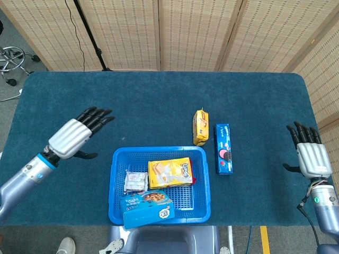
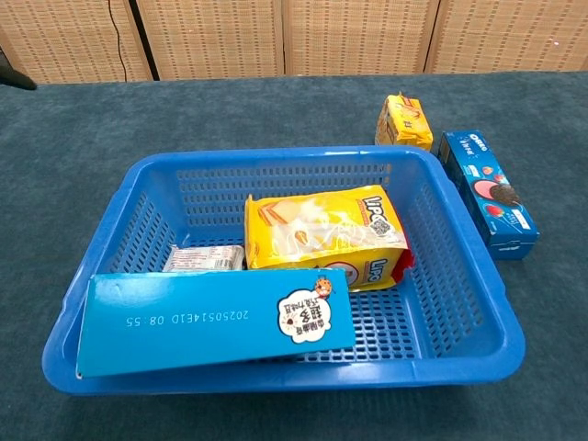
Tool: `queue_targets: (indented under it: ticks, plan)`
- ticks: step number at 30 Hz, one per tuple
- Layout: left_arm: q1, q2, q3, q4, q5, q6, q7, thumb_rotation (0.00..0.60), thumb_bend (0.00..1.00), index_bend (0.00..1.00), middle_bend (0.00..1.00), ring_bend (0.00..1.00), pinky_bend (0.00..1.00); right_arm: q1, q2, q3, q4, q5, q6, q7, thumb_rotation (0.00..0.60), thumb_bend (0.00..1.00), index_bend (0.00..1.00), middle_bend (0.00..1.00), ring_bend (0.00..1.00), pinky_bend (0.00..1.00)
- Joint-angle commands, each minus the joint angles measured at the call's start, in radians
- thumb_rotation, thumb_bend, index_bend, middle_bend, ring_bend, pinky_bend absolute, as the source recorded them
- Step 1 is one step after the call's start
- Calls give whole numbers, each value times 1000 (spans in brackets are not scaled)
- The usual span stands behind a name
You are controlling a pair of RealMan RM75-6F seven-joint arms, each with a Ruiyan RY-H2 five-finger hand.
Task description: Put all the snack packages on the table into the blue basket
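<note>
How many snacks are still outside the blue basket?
2. The small yellow pack lies just behind the blue basket, and the blue Oreo box lies on the table beside the basket's right wall. None looks hidden.
</note>
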Motion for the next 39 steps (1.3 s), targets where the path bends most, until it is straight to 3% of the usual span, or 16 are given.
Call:
queue_targets:
  ticks: [1,9,18,24,30,39]
  plan:
    - [109,15,-2,-29,-99,90,76,600,0,0,0,0,0,60,29,10,26,-50,-82,86,600,0,0,0,0,0]
    - [249,-30,-7,-37,-178,192,104,600,0,0,0,0,0,212,63,-19,87,-175,-299,267,600,0,0,0,0,0]
    - [294,-70,-23,-25,-201,175,110,600,0,0,0,0,0,364,69,-67,122,-291,-474,365,600,0,0,0,0,0]
    - [304,-86,-38,-8,-209,156,118,600,0,0,0,0,0,437,39,-105,156,-358,-524,436,600,0,0,0,0,0]
    - [311,-98,-54,-3,-213,142,144,600,0,0,0,0,0,509,-67,-128,247,-407,-526,486,600,0,0,0,0,0]
    - [307,-113,-79,13,-232,95,161,600,0,0,0,0,0,590,-201,-86,447,-352,-516,525,600,0,0,0,0,0]
